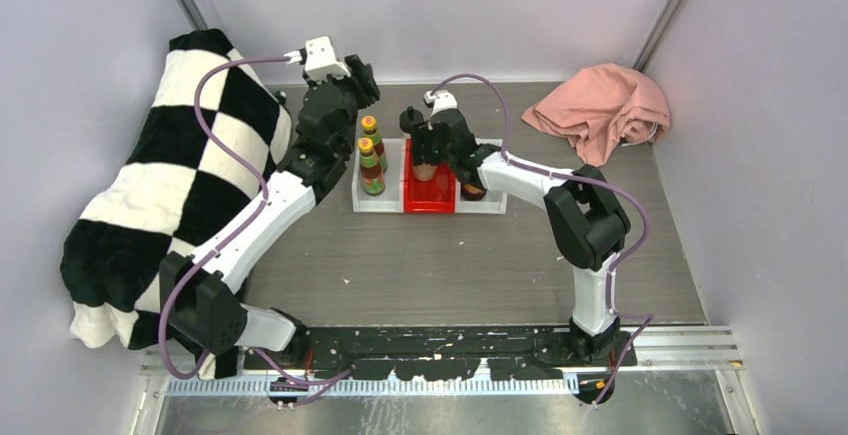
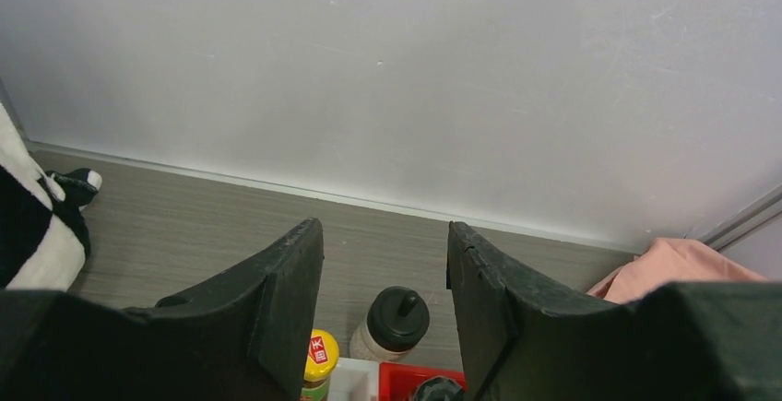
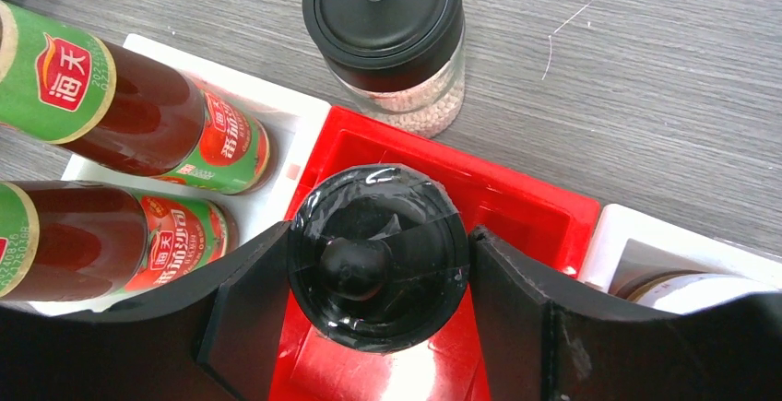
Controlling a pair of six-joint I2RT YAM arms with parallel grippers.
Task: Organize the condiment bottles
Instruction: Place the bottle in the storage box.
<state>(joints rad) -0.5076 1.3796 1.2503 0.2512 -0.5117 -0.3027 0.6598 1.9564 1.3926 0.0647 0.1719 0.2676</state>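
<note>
Right pincer [image 3: 378, 246] is closed on the black lid of one clear shaker [image 3: 373, 203], a finger touching each side. The shaker sits within the walls of the red bin [image 3: 530, 200], though I cannot tell whether its base rests on the bin floor. Just behind that bin, on the bare table [image 3: 645, 69], stands the second shaker [image 3: 383, 32], upright, holding white grains, outside any bin and apart from both pincers. To the left, the two yellow-capped sauce bottles [image 3: 138, 106] stand one behind the other in the left white bin [image 3: 277, 97]. To the right, the squat dark jar [image 1: 472, 193] sits in the right white bin [image 3: 636, 235], partly hidden by the arm. Left pincer [image 2: 385, 281] hangs above the far end of the bins, jaws parted and nothing between them; the loose shaker lies below and ahead of it, in line with the gap. I judge the task well advanced: bottles and jar are binned, and one shaker is at its bin but not yet released. What is left, in my judgement, is that release and moving the last shaker into the red bin beside its twin.
</note>
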